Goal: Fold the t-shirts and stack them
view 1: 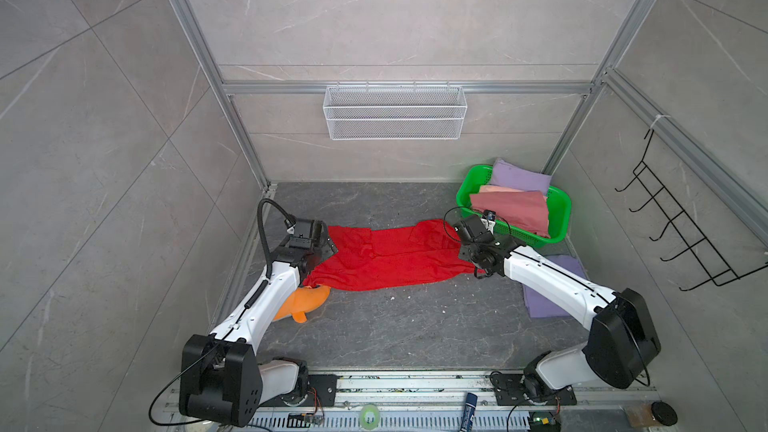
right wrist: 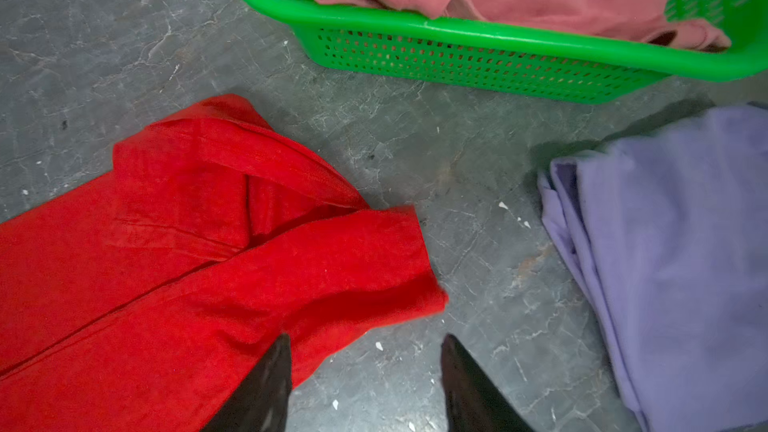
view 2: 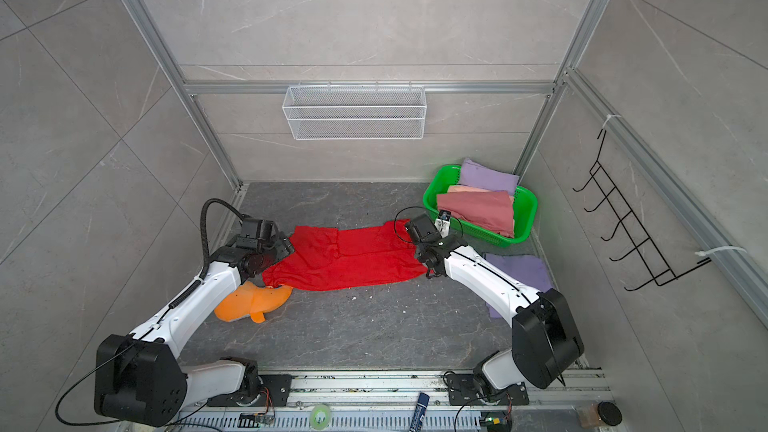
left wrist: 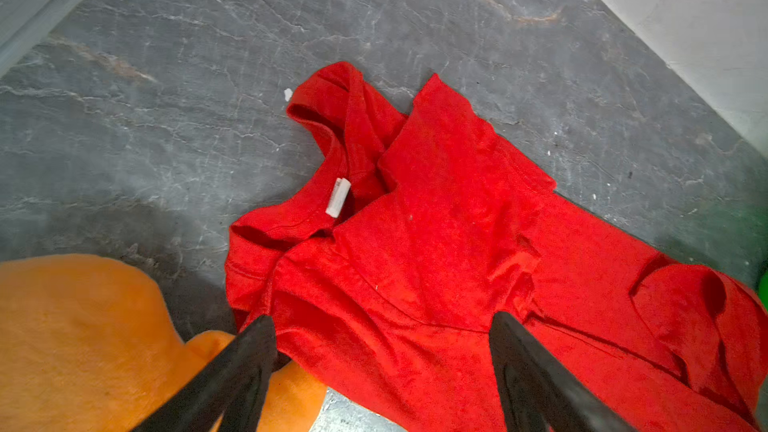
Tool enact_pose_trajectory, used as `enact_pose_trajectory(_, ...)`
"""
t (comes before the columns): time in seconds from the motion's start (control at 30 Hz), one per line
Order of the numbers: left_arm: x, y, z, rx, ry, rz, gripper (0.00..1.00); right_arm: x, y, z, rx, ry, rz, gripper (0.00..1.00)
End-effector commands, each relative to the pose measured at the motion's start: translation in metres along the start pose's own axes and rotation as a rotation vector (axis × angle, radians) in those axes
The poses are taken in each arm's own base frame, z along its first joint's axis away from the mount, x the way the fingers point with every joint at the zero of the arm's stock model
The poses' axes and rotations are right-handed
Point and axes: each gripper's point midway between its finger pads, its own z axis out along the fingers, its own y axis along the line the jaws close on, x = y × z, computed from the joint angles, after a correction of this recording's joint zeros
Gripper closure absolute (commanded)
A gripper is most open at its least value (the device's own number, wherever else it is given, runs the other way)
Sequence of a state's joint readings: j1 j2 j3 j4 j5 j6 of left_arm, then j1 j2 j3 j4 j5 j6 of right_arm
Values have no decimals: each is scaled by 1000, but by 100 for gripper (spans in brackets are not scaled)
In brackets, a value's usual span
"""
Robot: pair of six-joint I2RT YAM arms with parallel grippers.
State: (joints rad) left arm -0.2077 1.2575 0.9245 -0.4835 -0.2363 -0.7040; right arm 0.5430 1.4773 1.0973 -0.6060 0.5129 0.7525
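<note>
A bright red t-shirt (view 1: 390,259) (view 2: 345,259) lies folded lengthwise across the middle of the dark table. Its collar end with a white label (left wrist: 338,197) is on the left. My left gripper (left wrist: 382,317) is open just above that end, the cloth (left wrist: 436,243) lying loose under its spread fingers. My right gripper (right wrist: 366,336) is open over the hem corner (right wrist: 187,263), one finger over red cloth, the other over bare table. A folded lavender t-shirt (view 1: 552,288) (right wrist: 673,251) lies under the right arm. Dusty rose (view 1: 511,209), pale peach (view 1: 494,189) and lavender (view 1: 519,178) t-shirts sit in the basket.
The green mesh basket (view 1: 465,193) (right wrist: 457,27) stands at the back right, close to the right gripper. An orange plush toy (view 1: 307,301) (left wrist: 83,338) lies under the left arm, touching the red shirt's corner. A white wire basket (view 1: 395,112) hangs on the back wall.
</note>
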Motion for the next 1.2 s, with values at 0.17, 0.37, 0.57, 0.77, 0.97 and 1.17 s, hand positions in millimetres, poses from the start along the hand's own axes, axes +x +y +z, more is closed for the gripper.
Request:
enact_pose_trajectory(0.17,-40,-43,-1,66,-9,155,14,-47,44,-3,-79,-79,-28,35)
enact_pose_trajectory(0.37,-35,-67,48,77,126,253,17,-63,105,26,-189,-57,-50,35)
enact_pose_trajectory(0.57,-43,-80,108,74,194,227,21,-58,126,44,-203,3,-43,35)
enact_pose_trajectory(0.77,-59,-72,157,61,227,182,27,-51,110,42,-160,20,-36,35)
enact_pose_trajectory(0.97,-59,-73,188,42,270,201,30,-46,89,36,-122,20,-6,35)
enact_pose_trajectory(1.17,-46,-68,203,-1,323,190,36,-58,49,15,-13,-38,-32,34)
